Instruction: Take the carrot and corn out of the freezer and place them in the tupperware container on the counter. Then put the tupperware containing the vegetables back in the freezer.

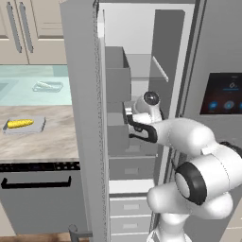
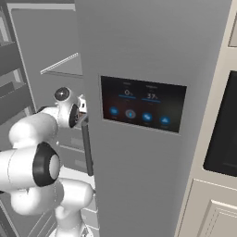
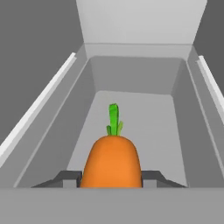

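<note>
Inside the freezer, the claw gripped the carrot; it needed lifting straight out, clear of the walls.

A home kitchen, by the look of it: marbled counter, dishwasher front, open freezer, pale cabinets overhead.

There is one stubby orange carrot with a green top, one short yellow corn cob, one shallow translucent pale-grey tupperware tray, one tall grey freezer and one dark touch panel.
</note>
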